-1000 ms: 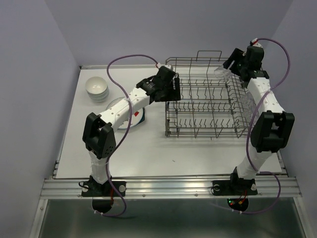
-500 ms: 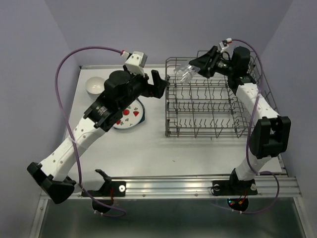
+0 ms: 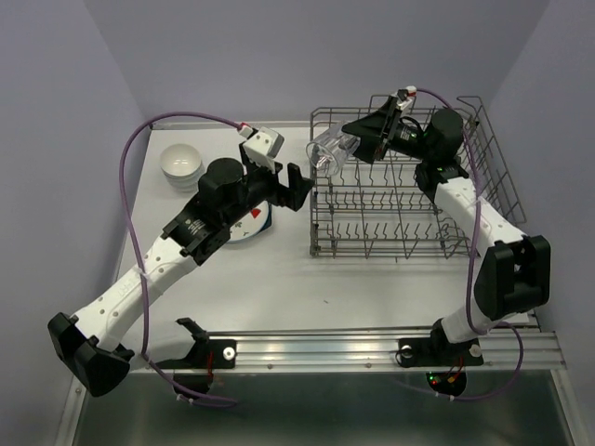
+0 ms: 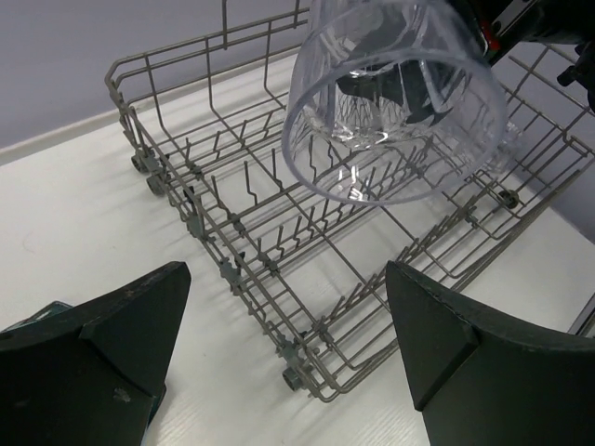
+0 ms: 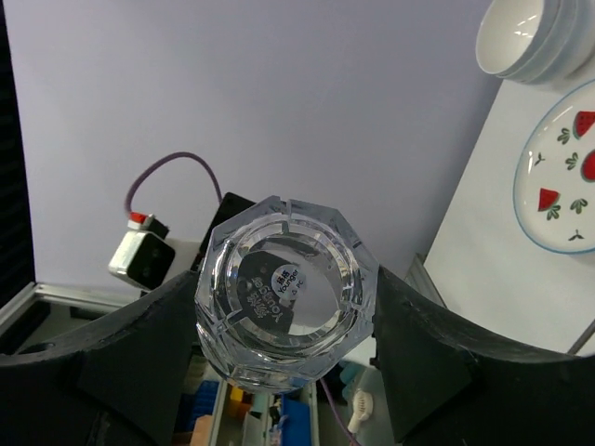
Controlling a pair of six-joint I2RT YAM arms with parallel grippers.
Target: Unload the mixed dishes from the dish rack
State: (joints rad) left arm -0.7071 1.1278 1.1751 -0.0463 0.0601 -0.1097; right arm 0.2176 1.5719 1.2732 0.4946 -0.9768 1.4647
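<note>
Grey wire dish rack (image 3: 390, 200) sits right on the table (image 3: 279, 288); strawberry-patterned round plate (image 3: 249, 226) and stacked white bowls (image 3: 181, 165) lie left; clear glass tumbler (image 3: 330, 151) above rack's rear-left corner.

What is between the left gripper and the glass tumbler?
Only open air, shown in the left wrist view.

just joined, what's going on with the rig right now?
The right gripper holds a clear glass tumbler on its side above the far-left corner of the dish rack, mouth toward the left arm. The left gripper is wide open and empty just left of the rack, facing the tumbler, so a handover may be next. Another clear glass shows in the rack. A strawberry plate and stacked white bowls sit on the table to the left.
</note>
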